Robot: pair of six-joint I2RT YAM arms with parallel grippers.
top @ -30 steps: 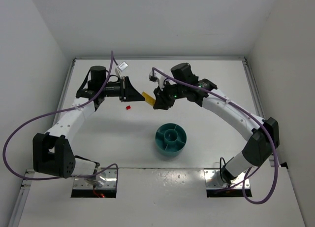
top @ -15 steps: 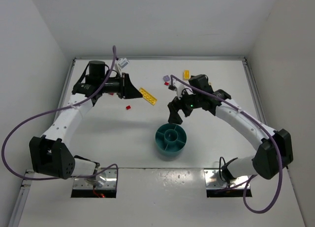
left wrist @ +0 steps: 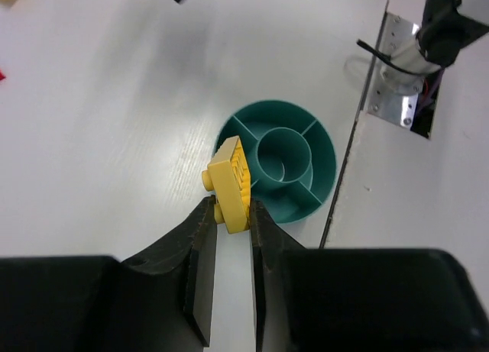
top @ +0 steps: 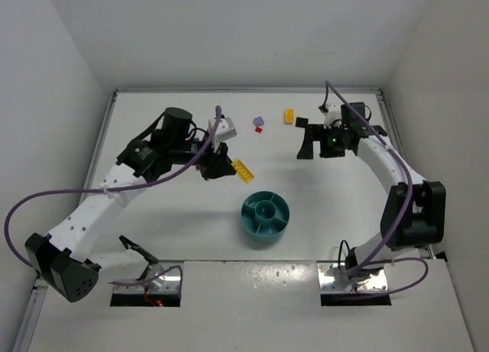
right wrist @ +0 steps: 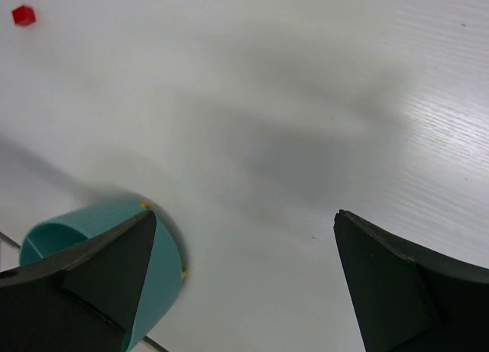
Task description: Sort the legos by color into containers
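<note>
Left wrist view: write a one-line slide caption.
Left gripper pinches a yellow plastic lego plate, the round teal compartmented plastic dish in view beyond it.

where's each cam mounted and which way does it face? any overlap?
Top external: above and behind the bases, looking down at the table; both arms show.
Left wrist: on the left arm, looking down past the left hand, shut on a yellow brick, onto the dish.
Right wrist: on the right arm, looking down past the open right hand at table and a red brick.
Shared: all three see the dish.
</note>
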